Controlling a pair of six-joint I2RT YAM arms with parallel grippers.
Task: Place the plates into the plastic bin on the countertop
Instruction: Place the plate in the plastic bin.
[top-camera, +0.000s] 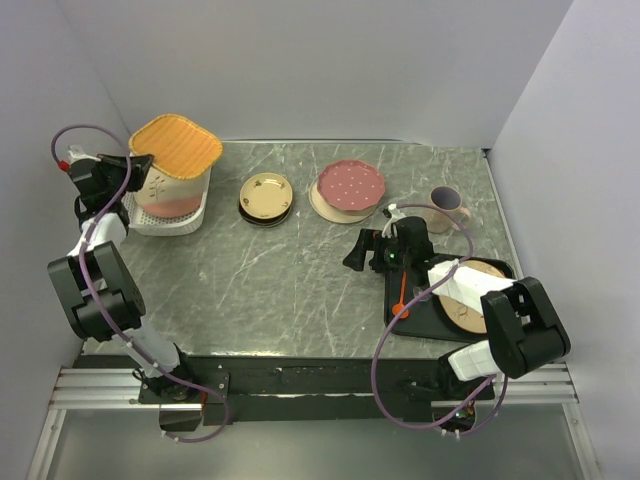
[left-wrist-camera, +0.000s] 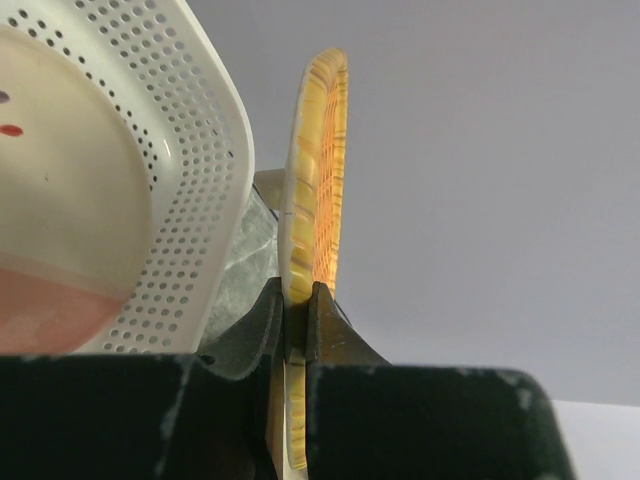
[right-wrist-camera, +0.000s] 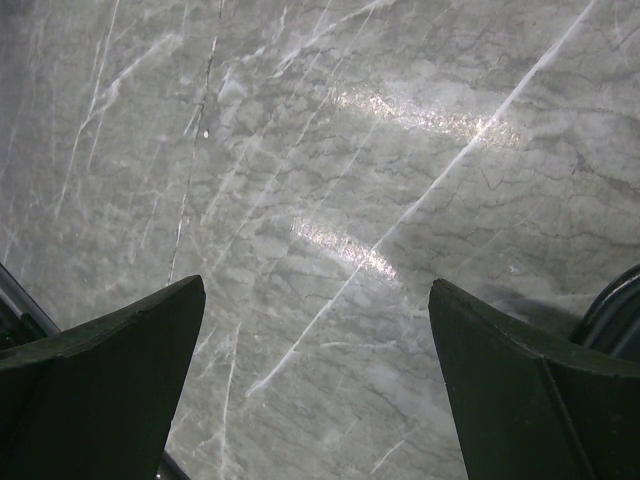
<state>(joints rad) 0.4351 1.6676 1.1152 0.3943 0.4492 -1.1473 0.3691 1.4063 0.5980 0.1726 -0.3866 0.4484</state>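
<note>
The left fingers (left-wrist-camera: 252, 335) are clamped on the rim of the orange-brown squarish plate (left-wrist-camera: 322, 170), which stands tilted at the far end of the plastic bin (left-wrist-camera: 200, 180), not yet let go; whether its lower edge touches the bin wall I cannot tell, since the wrist view shows it only edge-on. Inside the bin lies the pink-and-cream plate (top-camera: 165, 190) with its sprig, so the task is begun but probably less than half done. Outside the bin, to its right on the table (right-wrist-camera: 330, 200), wait the small tan dark-rimmed plate (top-camera: 266, 195) on something dark, then the pink polka-dot plate (top-camera: 350, 184) on a cream one (top-camera: 320, 207). Farther from the bin, the right fingers (right-wrist-camera: 110, 370) hang spread apart and hold nothing, over bare marble beside a black tray (top-camera: 420, 312) that carries a tan plate (top-camera: 482, 300). That plate is largely covered by the right arm, and the lower plates of both stacks show only as slivers. How many plates lie in the bin is also hidden.
</note>
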